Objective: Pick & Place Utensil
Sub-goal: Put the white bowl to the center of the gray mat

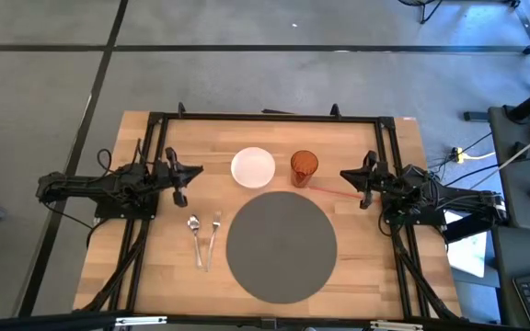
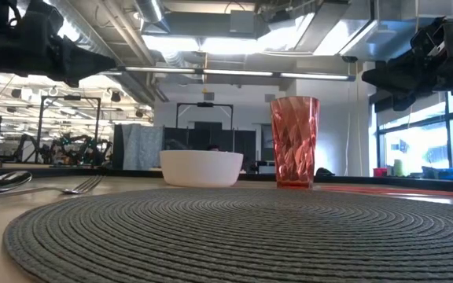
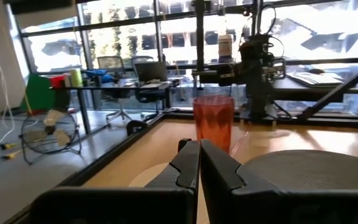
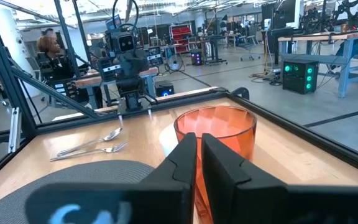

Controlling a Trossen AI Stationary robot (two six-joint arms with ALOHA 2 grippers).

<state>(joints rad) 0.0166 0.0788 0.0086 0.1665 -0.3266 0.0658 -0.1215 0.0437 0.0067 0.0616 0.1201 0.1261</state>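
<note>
Table: a light wooden table (image 1: 155, 267) with a black frame round its edge, standing on a grey concrete floor marked with dark lines.
Room: the low view looks level into an open workshop with ceiling ducts, strip lights and large windows; the right wrist view shows benches, racks of equipment and a person (image 4: 47, 50) seated well beyond the table.
Placemat: a round grey woven placemat (image 1: 281, 245) lies flat at the middle of the near half of the table.
Bowl: a white bowl (image 1: 253, 167) sits upright beyond the placemat, apart from its edge.
Cup: a faceted orange-red tumbler (image 1: 304, 168) stands upright just beside the bowl, on the right arm's side.
Spoon: a silver metal spoon (image 1: 196, 238) lies flat on the bare wood just off the placemat's left side, bowl end pointing away from the near edge, handle toward it.
Fork: a silver metal fork (image 1: 213, 237) lies just beside the spoon, between it and the placemat, tines pointing the same way as the spoon's bowl; near the handle ends the two run close together, whether they touch I cannot tell.
Left gripper: the left gripper (image 1: 189, 172) hangs above the table's left side, beyond the utensils and facing the bowl, fingers pressed together and holding nothing.
Right gripper: the right gripper (image 1: 350, 175) hangs above the right side facing the tumbler, fingers closed on nothing.
</note>
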